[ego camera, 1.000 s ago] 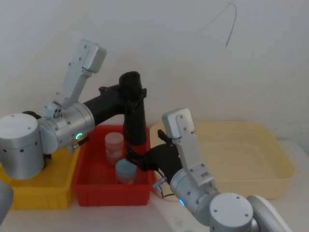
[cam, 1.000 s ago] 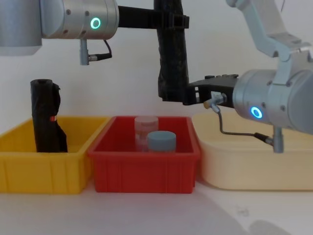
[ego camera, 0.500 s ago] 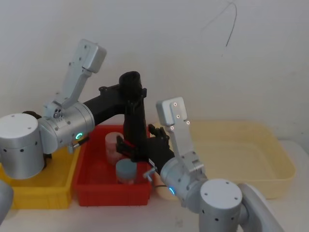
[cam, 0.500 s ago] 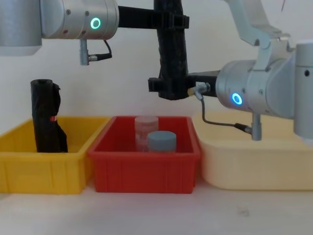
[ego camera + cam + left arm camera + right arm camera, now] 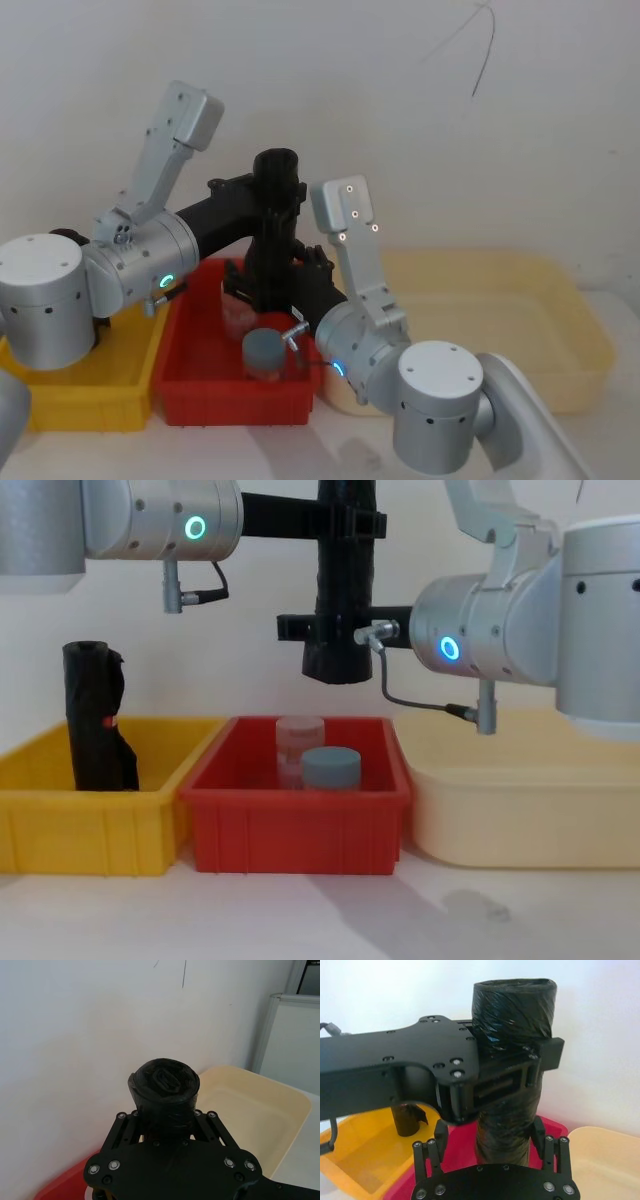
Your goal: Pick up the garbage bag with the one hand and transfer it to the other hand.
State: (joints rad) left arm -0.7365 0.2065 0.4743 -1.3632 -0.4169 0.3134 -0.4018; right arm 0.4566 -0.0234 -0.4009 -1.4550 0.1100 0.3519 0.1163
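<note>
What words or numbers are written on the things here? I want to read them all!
No word, number or brand name can be read anywhere here.
The black roll in the yellow bin has a small red mark, too small to read.
The garbage bag, the pink jar, the grey-lidded jar and the red bin show no lettering.

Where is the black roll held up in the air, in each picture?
Head view: black roll centre, upright, above the red bin.
Chest view: top centre.
Left wrist view: centre, seen end-on.
Right wrist view: upright, middle.
Shared landmark: the red bin beneath it.
</note>
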